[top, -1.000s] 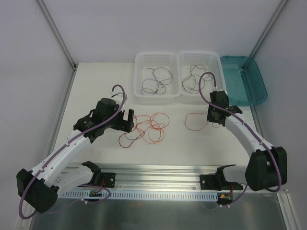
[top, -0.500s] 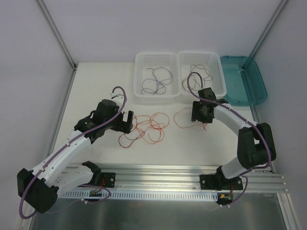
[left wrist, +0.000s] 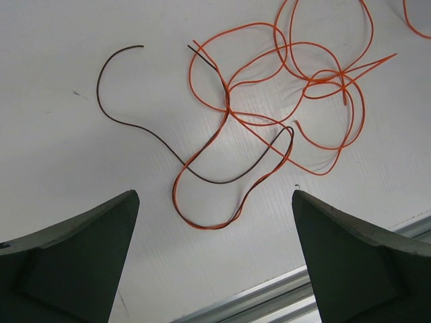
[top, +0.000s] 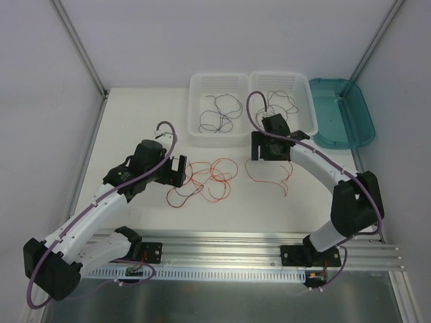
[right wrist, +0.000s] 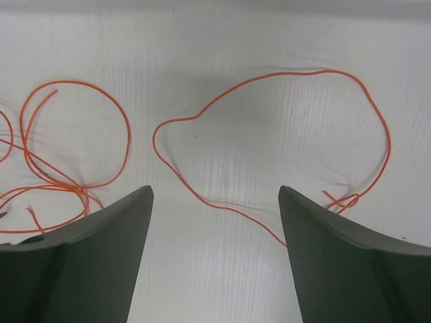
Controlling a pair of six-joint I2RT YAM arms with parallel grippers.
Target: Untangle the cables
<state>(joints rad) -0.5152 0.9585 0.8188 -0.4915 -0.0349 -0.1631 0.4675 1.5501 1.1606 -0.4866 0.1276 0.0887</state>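
A tangle of orange cables lies on the white table just right of my left gripper. In the left wrist view the orange loops are crossed by a dark thin wire, all ahead of the open left gripper. A separate single orange cable loop lies under my right gripper. In the right wrist view this loop lies flat on the table, one strand passing between the tips of the open right gripper, untouched. The edge of the tangle shows at left.
Two white baskets at the back each hold thin dark wires. A teal tray stands to their right. An aluminium rail runs along the near edge.
The right arm swung left away from the teal tray, dragging the single orange loop with it. Its gripper then opened, letting the loop drop. The left arm barely moved.
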